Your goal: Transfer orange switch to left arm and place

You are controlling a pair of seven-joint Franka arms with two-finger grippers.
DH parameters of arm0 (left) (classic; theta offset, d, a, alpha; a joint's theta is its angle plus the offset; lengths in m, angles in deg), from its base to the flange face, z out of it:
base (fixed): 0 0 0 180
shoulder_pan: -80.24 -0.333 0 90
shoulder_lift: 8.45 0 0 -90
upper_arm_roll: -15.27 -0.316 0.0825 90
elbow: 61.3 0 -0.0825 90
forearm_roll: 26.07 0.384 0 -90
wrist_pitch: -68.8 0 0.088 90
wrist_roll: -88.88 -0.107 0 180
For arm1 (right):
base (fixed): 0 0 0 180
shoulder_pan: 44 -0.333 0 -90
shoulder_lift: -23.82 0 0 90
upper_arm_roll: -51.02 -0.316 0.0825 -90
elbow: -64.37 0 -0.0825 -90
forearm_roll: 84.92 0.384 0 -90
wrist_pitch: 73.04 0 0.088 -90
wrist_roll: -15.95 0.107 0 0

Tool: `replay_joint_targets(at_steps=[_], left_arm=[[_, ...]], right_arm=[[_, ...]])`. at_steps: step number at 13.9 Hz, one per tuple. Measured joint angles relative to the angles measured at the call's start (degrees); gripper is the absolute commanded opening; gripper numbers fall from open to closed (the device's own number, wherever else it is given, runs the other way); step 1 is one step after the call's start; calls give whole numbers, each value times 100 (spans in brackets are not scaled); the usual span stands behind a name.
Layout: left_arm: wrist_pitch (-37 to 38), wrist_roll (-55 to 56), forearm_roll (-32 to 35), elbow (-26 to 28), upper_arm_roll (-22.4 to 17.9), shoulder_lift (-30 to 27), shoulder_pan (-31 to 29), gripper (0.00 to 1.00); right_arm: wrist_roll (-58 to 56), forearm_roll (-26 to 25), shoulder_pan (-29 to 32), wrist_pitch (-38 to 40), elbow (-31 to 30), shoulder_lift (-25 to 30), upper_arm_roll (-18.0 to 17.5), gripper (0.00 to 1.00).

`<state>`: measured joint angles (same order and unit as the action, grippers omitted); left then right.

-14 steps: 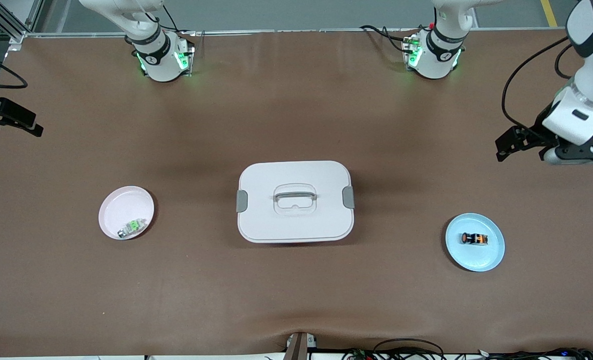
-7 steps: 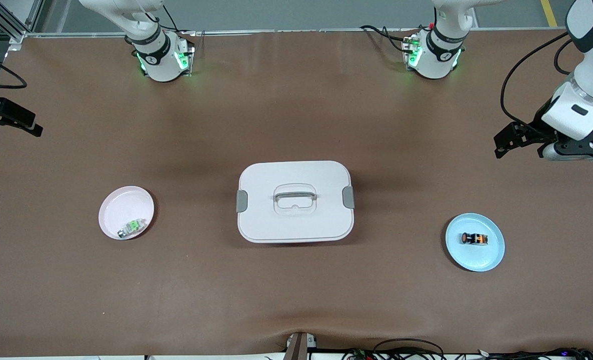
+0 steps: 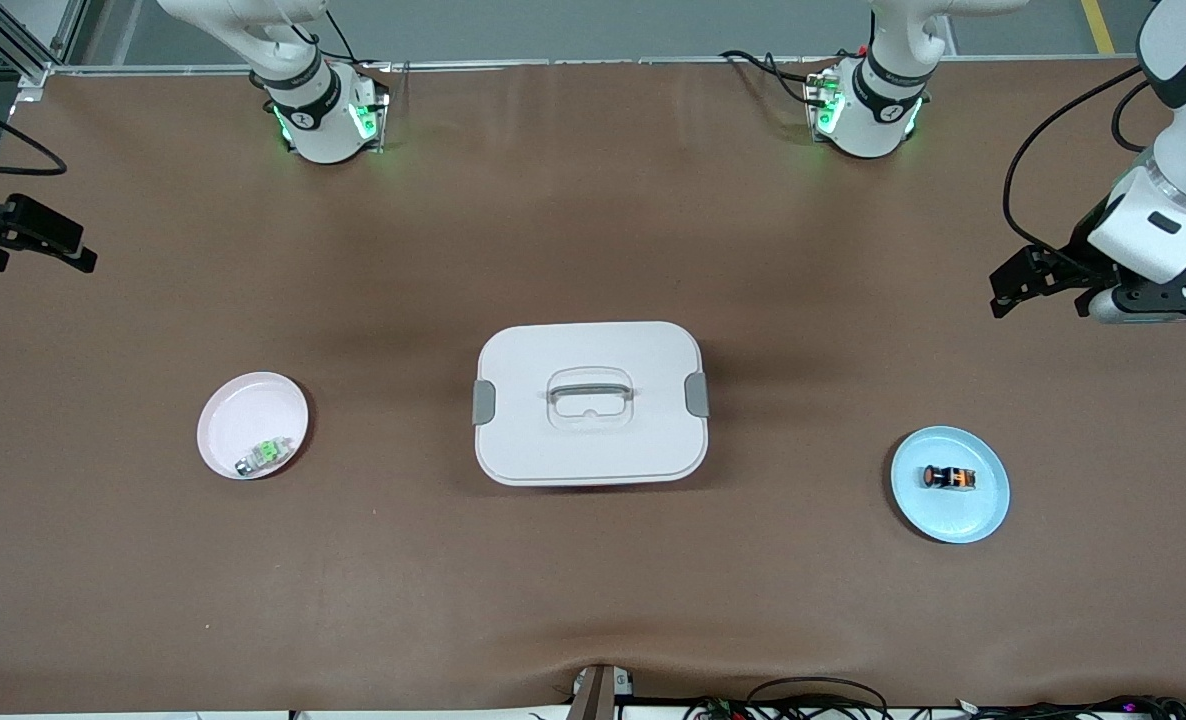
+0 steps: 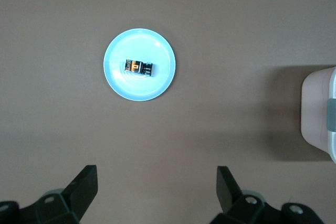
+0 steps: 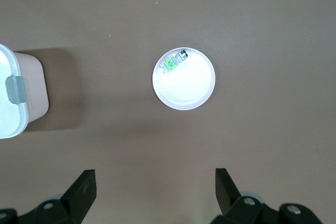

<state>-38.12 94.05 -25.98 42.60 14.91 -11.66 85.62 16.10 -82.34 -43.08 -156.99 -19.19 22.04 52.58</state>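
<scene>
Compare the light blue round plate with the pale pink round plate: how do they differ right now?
The light blue round plate lies toward the left arm's end of the table and carries the orange switch at its centre. The pale pink round plate lies toward the right arm's end and carries a small green-and-silver component near its rim. Both look alike in size, flanking the white box.

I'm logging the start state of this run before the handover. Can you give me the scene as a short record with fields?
orange switch: lying on the blue plate, toward the left arm's end of the table
box: lid on, mid-table between the two plates
green-and-silver component: on the pink plate, toward the right arm's end
left gripper: open, empty, up over bare table
right gripper: open, empty, up over bare table
transfer: not yet begun
</scene>
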Motion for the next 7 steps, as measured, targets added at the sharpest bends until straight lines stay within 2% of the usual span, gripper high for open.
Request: replay_joint_targets(at_steps=[7], left_arm=[[0, 0, 0, 0, -37, 82, 90, 100]], right_arm=[[0, -36, -19, 0, 0, 0, 2, 100]])
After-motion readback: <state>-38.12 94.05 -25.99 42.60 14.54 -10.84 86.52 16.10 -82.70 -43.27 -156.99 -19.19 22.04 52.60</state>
